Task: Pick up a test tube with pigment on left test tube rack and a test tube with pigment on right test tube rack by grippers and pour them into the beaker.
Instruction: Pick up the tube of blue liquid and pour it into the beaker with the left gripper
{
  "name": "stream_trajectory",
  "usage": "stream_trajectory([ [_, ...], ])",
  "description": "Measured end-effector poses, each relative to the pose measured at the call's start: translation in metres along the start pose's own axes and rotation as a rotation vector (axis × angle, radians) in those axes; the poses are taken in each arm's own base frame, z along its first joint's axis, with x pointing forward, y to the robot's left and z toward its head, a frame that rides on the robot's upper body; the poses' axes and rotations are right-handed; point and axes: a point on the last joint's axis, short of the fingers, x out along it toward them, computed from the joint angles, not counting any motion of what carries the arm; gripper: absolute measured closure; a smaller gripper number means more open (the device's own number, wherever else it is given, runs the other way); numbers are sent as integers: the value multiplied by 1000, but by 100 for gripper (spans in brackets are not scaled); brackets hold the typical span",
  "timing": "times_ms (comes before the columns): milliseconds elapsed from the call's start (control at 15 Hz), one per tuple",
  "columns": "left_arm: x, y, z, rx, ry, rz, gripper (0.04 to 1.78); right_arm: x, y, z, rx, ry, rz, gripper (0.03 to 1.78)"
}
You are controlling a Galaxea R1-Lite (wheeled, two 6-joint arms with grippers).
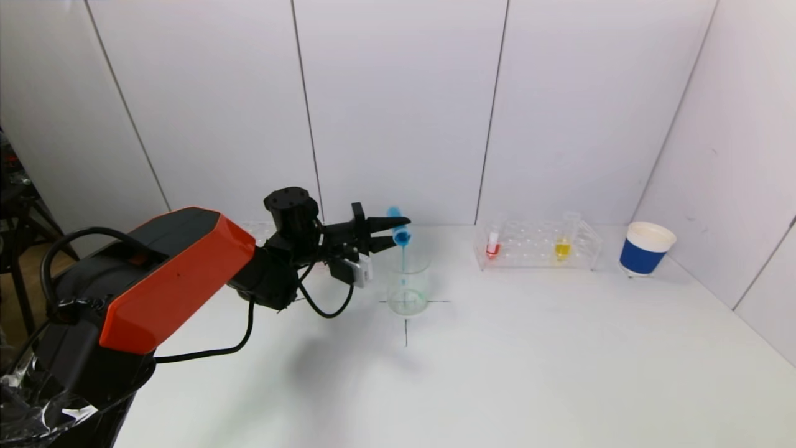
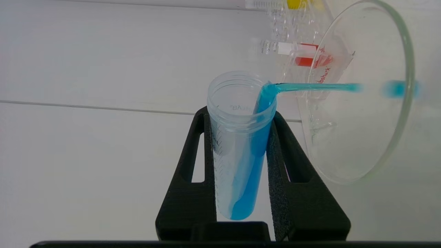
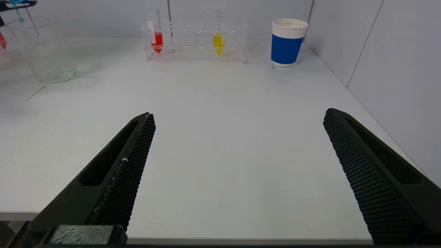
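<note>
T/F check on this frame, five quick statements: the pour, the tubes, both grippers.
1. The left gripper is shut on a tilted blue tube. True.
2. Blue liquid is running from the tube into the beaker. True.
3. The right gripper holds the yellow tube. False: it is open and empty, raised well above the table's near edge; the yellow tube stands in the right rack.
4. The red tube lies flat on the table. False: it stands upright in the right rack.
5. The blue cup stands between beaker and rack. False: it stands beyond the rack's far-right end.
</note>
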Motion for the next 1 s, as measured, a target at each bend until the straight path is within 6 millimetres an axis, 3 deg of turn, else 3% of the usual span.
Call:
stream_trajectory([
  [1000,10,4,-16,138,41,33,138,0,0,0,0,0,1,4],
])
